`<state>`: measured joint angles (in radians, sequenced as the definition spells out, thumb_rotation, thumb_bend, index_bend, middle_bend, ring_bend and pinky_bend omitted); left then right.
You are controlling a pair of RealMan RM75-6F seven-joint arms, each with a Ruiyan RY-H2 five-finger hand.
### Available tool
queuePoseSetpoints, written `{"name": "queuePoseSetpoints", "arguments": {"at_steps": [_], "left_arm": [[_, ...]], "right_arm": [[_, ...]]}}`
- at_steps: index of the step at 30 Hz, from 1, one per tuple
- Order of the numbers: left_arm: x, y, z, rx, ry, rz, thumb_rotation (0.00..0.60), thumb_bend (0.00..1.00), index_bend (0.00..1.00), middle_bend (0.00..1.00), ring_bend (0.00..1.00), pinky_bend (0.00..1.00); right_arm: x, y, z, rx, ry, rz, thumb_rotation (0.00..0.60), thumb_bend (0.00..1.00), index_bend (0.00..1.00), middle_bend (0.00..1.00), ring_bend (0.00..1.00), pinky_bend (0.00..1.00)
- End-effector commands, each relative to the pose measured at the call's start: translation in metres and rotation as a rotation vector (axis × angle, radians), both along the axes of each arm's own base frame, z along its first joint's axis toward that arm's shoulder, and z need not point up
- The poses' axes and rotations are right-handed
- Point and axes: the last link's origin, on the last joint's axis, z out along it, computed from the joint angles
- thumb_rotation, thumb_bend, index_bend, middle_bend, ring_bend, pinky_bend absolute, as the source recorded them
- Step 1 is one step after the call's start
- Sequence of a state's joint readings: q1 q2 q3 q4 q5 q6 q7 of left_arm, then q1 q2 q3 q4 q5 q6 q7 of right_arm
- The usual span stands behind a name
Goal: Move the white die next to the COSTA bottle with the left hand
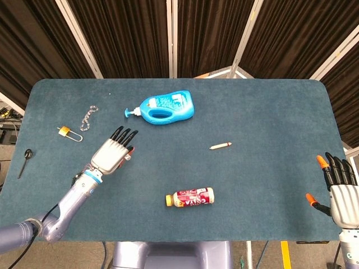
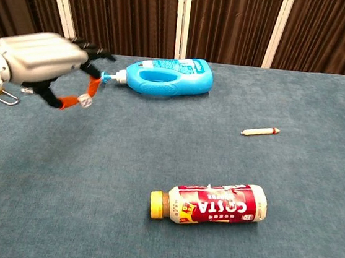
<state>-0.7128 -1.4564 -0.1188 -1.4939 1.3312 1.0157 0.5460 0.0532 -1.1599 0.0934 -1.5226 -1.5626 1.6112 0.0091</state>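
My left hand (image 2: 46, 65) is raised above the left part of the table and pinches the small white die (image 2: 85, 100) between two orange fingertips. From the head view the left hand (image 1: 114, 153) partly hides the die. The COSTA bottle (image 2: 210, 203) lies on its side near the front edge, yellow cap to the left, well right of the die; the head view also catches the bottle (image 1: 190, 197). My right hand (image 1: 339, 189) hovers at the table's right front corner, fingers spread, holding nothing.
A blue detergent bottle (image 1: 163, 107) lies at the back centre. A small pen-like stick (image 1: 220, 145) lies right of centre. A padlock (image 1: 67, 132), a bead chain (image 1: 88, 116) and a spoon (image 1: 26, 155) lie at the far left.
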Motion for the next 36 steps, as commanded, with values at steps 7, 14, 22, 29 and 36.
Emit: {"name": "queuePoseSetpoints", "arguments": {"at_steps": [7, 14, 22, 29, 36], "left_arm": [[0.031, -0.016, 0.011, 0.096, -0.115, -0.079, 0.6, 0.45, 0.04, 0.0, 0.0, 0.0], [-0.007, -0.033, 0.035, 0.133, -0.145, 0.003, 0.6, 0.42, 0.02, 0.0, 0.0, 0.0], [-0.074, -0.076, 0.064, 0.202, -0.211, 0.159, 0.6, 0.32, 0.01, 0.0, 0.0, 0.0], [-0.121, -0.117, 0.09, 0.271, -0.216, 0.295, 0.6, 0.22, 0.0, 0.0, 0.0, 0.0], [-0.148, -0.145, 0.109, 0.318, -0.189, 0.371, 0.6, 0.21, 0.0, 0.0, 0.0, 0.0]], "right_arm": [[0.0, 0.003, 0.002, 0.0, 0.0, 0.001, 0.6, 0.08, 0.1, 0.0, 0.0, 0.0], [0.0, 0.005, 0.003, -0.003, 0.0, 0.002, 0.6, 0.09, 0.1, 0.0, 0.0, 0.0], [0.002, 0.006, -0.001, 0.012, 0.01, 0.006, 0.6, 0.08, 0.1, 0.0, 0.0, 0.0], [0.005, 0.005, -0.008, 0.032, 0.021, 0.015, 0.6, 0.09, 0.1, 0.0, 0.0, 0.0], [0.009, 0.005, -0.011, 0.046, 0.018, 0.028, 0.6, 0.08, 0.09, 0.0, 0.0, 0.0]]}}
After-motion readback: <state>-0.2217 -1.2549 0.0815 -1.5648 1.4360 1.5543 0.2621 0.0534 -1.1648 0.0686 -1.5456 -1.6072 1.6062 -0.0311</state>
